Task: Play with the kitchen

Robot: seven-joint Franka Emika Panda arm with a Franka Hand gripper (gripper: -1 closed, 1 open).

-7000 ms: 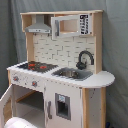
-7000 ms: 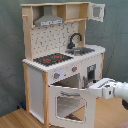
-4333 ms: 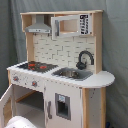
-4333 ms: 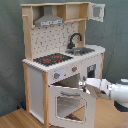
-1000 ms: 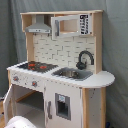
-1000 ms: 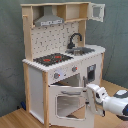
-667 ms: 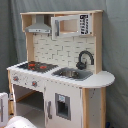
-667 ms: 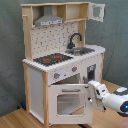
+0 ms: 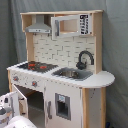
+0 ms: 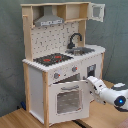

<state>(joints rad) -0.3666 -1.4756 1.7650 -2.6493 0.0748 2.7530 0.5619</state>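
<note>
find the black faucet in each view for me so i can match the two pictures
First exterior view: the black faucet stands right of centre, behind the sink, against the tiled back wall.
Second exterior view: the black faucet is upper centre-right, behind the sink.
Shared landmark: the red-ringed hob, beside the sink in both exterior views.

You see the kitchen [image 9: 60, 70] from its sink side in the first exterior view, from its hob side in the second exterior view; the first exterior view cuts off the bottom of its front.

The end effector [image 10: 90, 81] sits against the kitchen's [image 10: 60, 60] oven door [image 10: 67, 100] (second exterior view's right edge).
</note>
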